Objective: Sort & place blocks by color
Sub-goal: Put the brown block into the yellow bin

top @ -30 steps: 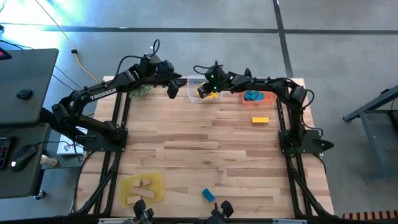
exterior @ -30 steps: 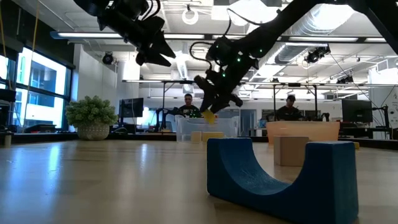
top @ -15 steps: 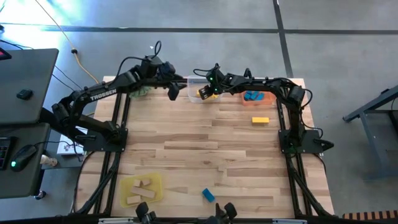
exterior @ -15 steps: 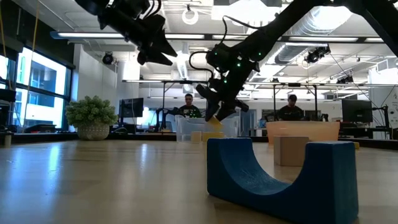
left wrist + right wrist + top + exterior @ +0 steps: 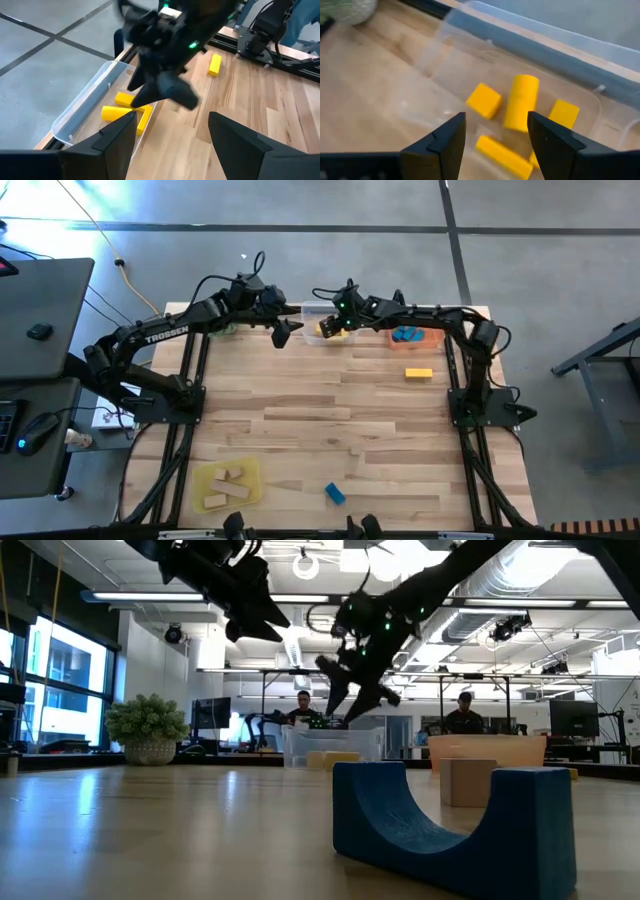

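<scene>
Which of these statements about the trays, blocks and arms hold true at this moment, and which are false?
1. The clear tray holds yellow blocks. True.
2. The right gripper is shut on a yellow block. False: its jaws are open and empty above the clear tray.
3. A yellow bar lies loose on the table. True.
4. The yellow tray holds blue blocks. False: it holds plain wood blocks; blue blocks sit in the orange tray.
5. The left gripper grips a block. False: its jaws are open and empty, beside the clear tray.
</scene>
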